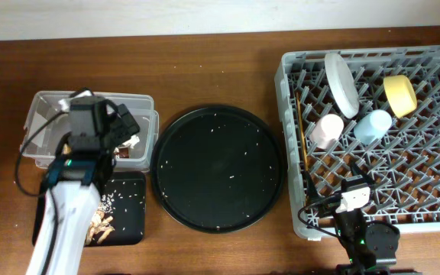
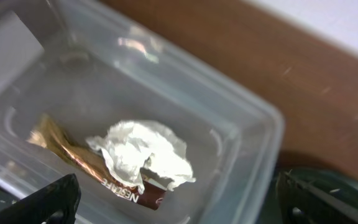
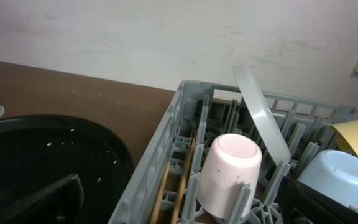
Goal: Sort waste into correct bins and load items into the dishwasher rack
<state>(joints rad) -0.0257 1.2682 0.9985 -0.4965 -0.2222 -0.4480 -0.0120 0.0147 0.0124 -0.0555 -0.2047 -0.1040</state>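
left fingers (image 2: 48, 202) apart, empty, over clear box (image 2: 247, 124) at 9 o'clock | napkin (image 2: 145, 152) atop wrapper (image 2: 114, 183) inside, dry waste together | right fingers (image 3: 48, 199) apart, idle at 5 o'clock | rack (image 3: 154, 168), 3 o'clock: pink cup (image 3: 229, 174) leaning on pegs (image 3: 300, 140), likely to drain

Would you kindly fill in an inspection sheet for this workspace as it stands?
Surface: brown wooden table.
Job's things: plate, yellow bowl, pink cup, blue cup, chopsticks in grey rack; napkin and wrapper in clear box; food scraps in shallow black tray.
Clutter: round black tray, rice grains scattered on it.
Grippers: left gripper open above clear box; right gripper open at rack's near edge.
Cables: black cables loop near each gripper.
Surroundings: pale wall behind table.
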